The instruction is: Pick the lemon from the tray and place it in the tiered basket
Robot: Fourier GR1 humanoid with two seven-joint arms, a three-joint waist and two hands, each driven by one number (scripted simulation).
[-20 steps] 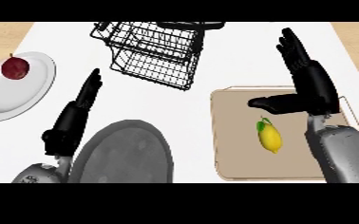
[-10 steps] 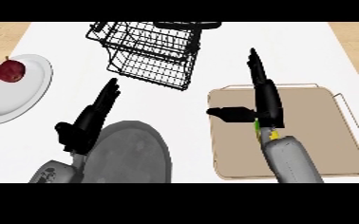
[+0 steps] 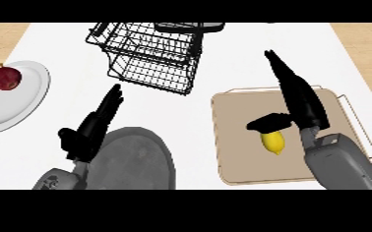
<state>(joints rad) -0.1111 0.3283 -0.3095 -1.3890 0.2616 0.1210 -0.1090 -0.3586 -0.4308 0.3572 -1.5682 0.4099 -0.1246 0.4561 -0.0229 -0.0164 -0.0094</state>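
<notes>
A yellow lemon (image 3: pixel 273 142) lies on the tan tray (image 3: pixel 240 162) at the right. My right hand (image 3: pixel 298 98) hangs over the tray with fingers straight and pointing away from me, its thumb reaching left just above the lemon and hiding the lemon's upper end. The black wire tiered basket (image 3: pixel 156 54) stands at the back centre, apart from the tray. My left hand (image 3: pixel 93 125) rests open at the lower left, fingers up, beside a grey plate.
A grey round plate (image 3: pixel 134 162) sits at the lower left, next to my left forearm. A white plate (image 3: pixel 22 96) at the left edge bears a dark red apple (image 3: pixel 7 77). Wooden floor shows beyond the counter's corners.
My right hand has moved left and toward me over the tray, now above the lemon. The view has shifted, and my left hand has shifted slightly.
</notes>
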